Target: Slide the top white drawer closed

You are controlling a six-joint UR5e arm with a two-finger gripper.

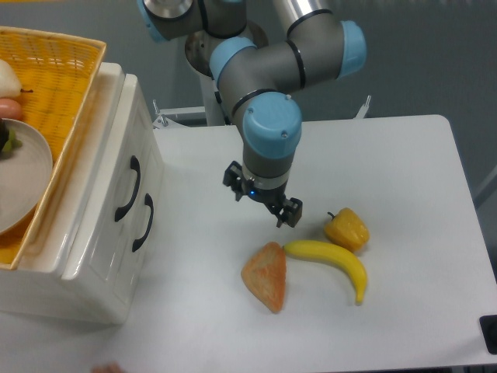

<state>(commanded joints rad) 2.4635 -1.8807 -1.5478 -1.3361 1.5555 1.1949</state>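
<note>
The top white drawer sits in the white cabinet at the left, its front level with the lower drawer front. Its black curved handle is the upper of two, just above the lower handle. My gripper hangs over the table's middle, well to the right of the drawer fronts and apart from them. It points down, its fingers are spread open, and nothing is between them.
A yellow wicker basket with a white plate and fruit rests on top of the cabinet. On the table lie an orange wedge, a banana and a yellow pepper, just right of and below my gripper.
</note>
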